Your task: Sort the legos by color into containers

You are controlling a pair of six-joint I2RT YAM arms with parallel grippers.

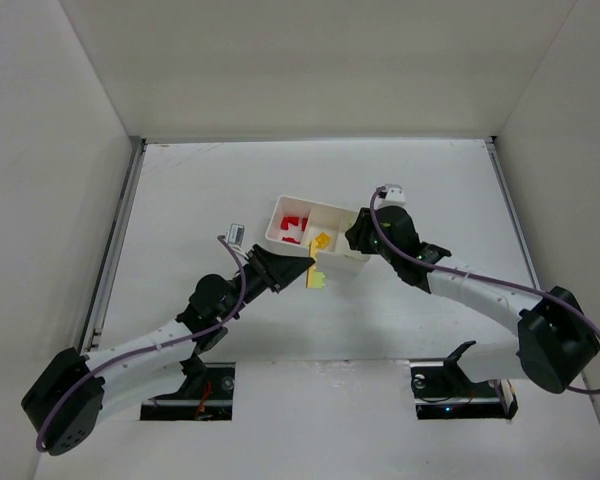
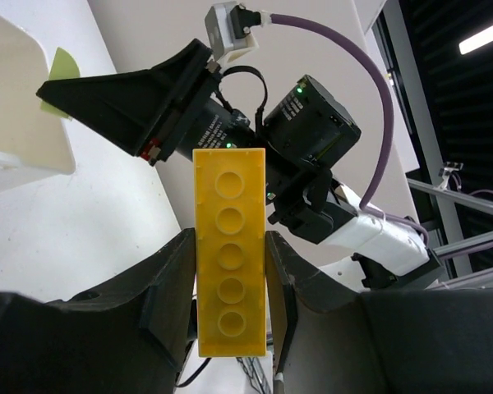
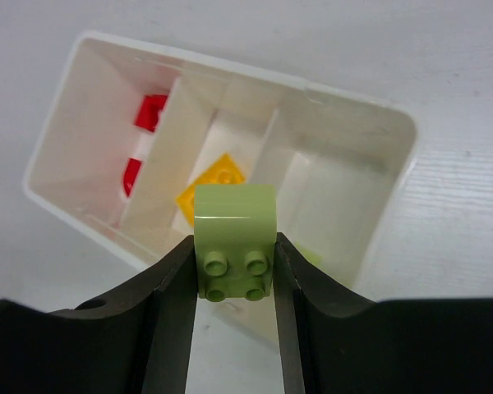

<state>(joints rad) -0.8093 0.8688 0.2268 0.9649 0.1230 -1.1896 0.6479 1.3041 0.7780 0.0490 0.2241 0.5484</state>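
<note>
White table [image 1: 430,200], white walls [image 1: 310,60], left gripper [image 2: 228,242] gripping yellow brick [image 2: 230,193], right gripper [image 3: 232,246] gripping green brick [image 3: 234,215] at tray [image 3: 371,152]

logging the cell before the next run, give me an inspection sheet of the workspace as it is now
surface: white table, no spills seen
job's things: white tray holds red bricks in an end compartment and a yellow brick in the middle one; pale green piece past the tray's corner
clutter: nothing seen
grippers: left jaws shut on a long yellow brick; right jaws shut on a pale green brick over the tray
cables: purple cables run along both arms
surroundings: plain white walls on three sides
</note>
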